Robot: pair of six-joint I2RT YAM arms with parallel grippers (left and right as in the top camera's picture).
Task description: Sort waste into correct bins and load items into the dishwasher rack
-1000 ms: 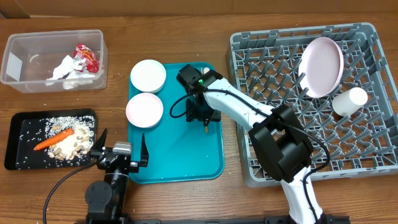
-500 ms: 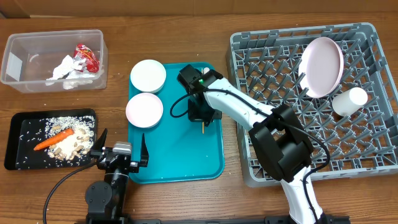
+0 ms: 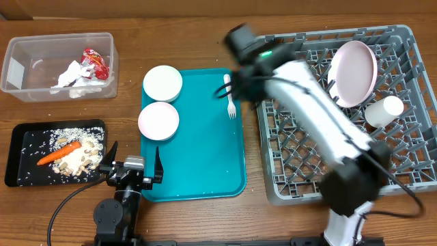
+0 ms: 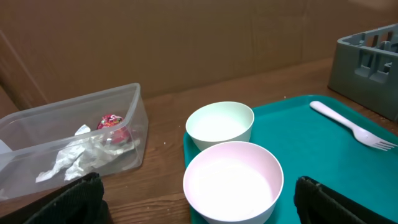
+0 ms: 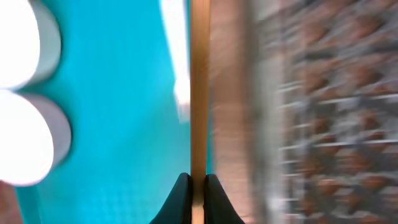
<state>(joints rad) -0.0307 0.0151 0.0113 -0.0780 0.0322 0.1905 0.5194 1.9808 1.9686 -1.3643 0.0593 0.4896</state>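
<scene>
My right gripper (image 5: 198,182) is shut on a thin wooden stick (image 5: 199,93), held above the teal tray's right edge. In the overhead view the right gripper (image 3: 240,48) is a blur near the dishwasher rack's (image 3: 410,157) back left corner. A white fork (image 3: 230,96) lies on the teal tray (image 3: 198,164). Two white bowls (image 3: 162,83) (image 3: 158,121) sit at the tray's left edge. A plate (image 3: 354,73) and a cup (image 3: 384,111) stand in the rack. My left gripper (image 3: 133,157) is open and empty at the table front, facing the nearer bowl (image 4: 233,180).
The clear tub (image 3: 20,61) at back left holds crumpled tissue (image 3: 72,74) and a red wrapper (image 3: 95,61). The black tray (image 3: 17,147) at front left holds a carrot (image 3: 58,156) with nuts and grains (image 3: 82,157).
My right gripper shut on the stick on the teal tray, then swung up and toward the back right with it, uncovering the fork. The left arm stayed still.
</scene>
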